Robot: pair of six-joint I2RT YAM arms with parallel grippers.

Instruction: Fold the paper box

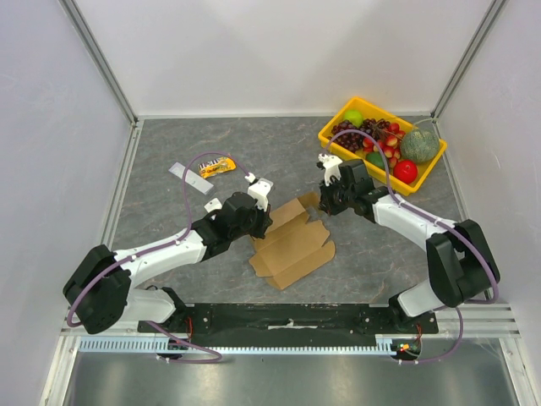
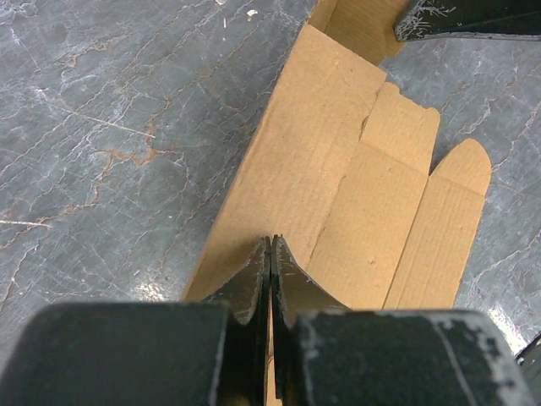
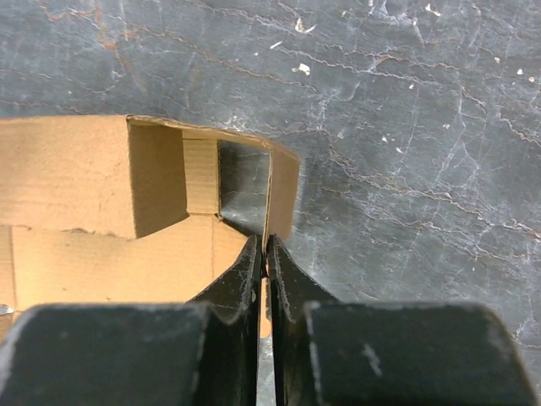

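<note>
The paper box point(image 1: 292, 245) lies in the middle of the grey marbled desk point(image 1: 169, 211), with white walls around. The left hand point(image 2: 270, 245) is clenched at the box's left edge; whether card sits between its fingers cannot be told. The right hand point(image 3: 264, 245) pinches an upright flap at the far corner. The box is plain brown corrugated card, partly raised, with its near flaps lying flat. A yellow tray point(image 1: 331, 135) of fruit stands well apart, far right.

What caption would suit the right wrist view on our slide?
Right gripper pinching a raised flap of the partly folded box on a grey table.
</note>
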